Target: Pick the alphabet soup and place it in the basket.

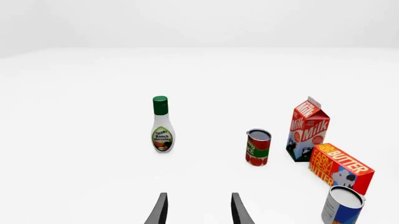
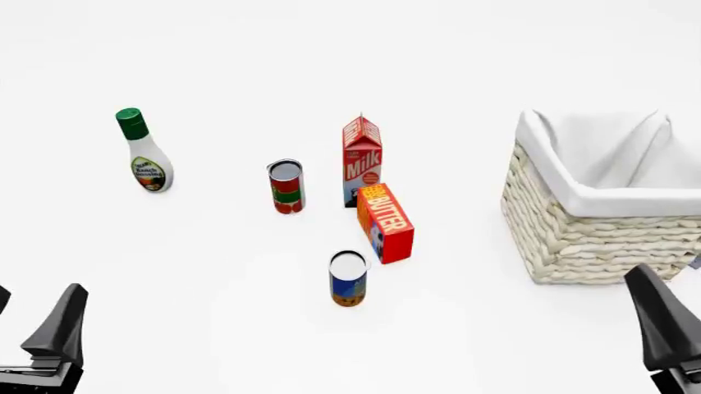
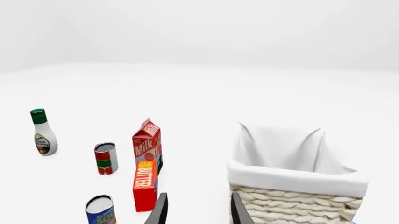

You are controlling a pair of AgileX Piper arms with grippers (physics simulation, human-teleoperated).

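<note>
While both jaws gape, alphabet soup (image 2: 348,279) stands upright (butter box (image 2: 386,222) just behind) — basket (image 2: 580,238) well right.

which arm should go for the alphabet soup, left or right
Probably the right. In the front view the alphabet soup stands near the middle, about as far from either arm, but the basket is on the right gripper's side. Both it and the left gripper are open and empty.

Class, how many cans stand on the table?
2. The blue soup can stands nearest the arms; the red can stands farther back, left of the milk. None seems hidden.
</note>
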